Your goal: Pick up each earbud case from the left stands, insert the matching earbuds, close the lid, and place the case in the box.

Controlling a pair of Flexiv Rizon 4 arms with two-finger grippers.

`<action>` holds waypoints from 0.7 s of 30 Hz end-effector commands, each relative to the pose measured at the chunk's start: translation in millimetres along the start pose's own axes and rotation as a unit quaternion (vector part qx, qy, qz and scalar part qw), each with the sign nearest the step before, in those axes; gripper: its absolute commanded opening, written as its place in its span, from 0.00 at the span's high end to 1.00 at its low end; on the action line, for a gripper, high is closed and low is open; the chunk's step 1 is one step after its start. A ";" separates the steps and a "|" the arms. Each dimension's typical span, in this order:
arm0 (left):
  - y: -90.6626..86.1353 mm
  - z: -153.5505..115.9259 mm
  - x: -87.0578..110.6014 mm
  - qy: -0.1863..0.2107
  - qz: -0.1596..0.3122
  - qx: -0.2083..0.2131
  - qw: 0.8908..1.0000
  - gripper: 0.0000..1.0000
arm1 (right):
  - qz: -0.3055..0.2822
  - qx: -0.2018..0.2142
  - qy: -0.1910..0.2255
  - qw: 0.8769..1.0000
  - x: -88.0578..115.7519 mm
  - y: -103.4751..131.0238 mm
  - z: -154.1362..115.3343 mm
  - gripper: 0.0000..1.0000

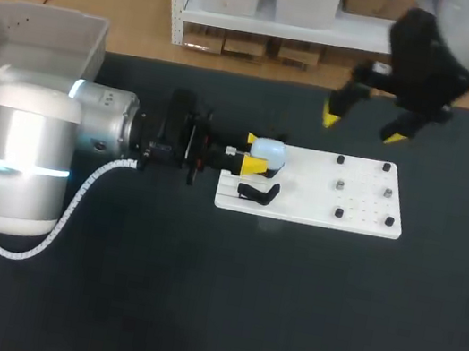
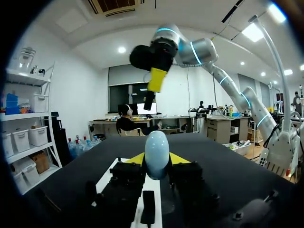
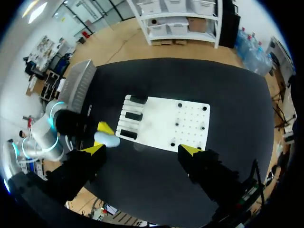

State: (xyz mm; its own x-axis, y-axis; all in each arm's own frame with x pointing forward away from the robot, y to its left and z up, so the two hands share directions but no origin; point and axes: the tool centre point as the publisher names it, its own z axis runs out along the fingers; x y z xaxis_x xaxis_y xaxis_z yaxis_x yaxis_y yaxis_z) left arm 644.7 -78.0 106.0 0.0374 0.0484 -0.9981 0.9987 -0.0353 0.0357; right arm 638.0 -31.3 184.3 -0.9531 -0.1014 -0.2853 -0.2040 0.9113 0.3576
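A pale blue, egg-shaped earbud case (image 1: 268,151) (image 2: 156,153) (image 3: 107,139) sits between the yellow fingertips of my left gripper (image 1: 255,154) (image 2: 156,159), which is shut on it from both sides. It is at the left end of the white board (image 1: 321,200) (image 3: 156,123), by the black stands (image 1: 258,193) (image 3: 134,116). I cannot tell whether it rests on a stand. My right gripper (image 1: 362,125) (image 3: 142,149) hangs open and empty high above the board's far side. The case's lid looks closed. No loose earbuds show.
A grey plastic box (image 1: 22,38) (image 3: 78,83) stands at the table's far left, behind my left arm. Small pegs (image 1: 342,185) stick up from the board's right half. Black tabletop (image 1: 283,311) lies in front of the board.
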 end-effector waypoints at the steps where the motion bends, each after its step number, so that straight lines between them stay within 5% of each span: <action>1: -5.4 -12.5 -22.7 0.007 0.001 -0.024 1.000 1.00 | 0.000 -0.049 -0.103 0.993 31.8 -16.2 -15.1 0.00; 13: -9.5 -49.9 -91.2 0.070 0.026 -0.130 0.989 1.00 | 0.000 -0.049 -0.103 0.993 31.8 -16.2 -15.1 0.00; 21: 14.7 -115.3 -76.9 0.124 -0.008 -0.267 0.956 1.00 | 0.000 -0.049 -0.103 0.993 31.8 -16.2 -15.1 0.00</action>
State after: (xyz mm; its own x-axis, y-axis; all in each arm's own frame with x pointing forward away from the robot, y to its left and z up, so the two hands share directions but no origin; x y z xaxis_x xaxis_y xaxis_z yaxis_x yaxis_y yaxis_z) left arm 671.1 10.6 186.3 -0.0036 0.2589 -0.9659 0.9653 0.2532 0.0642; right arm 611.0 -55.0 183.7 -0.9053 -0.0330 -0.4234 -0.2394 0.8631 0.4446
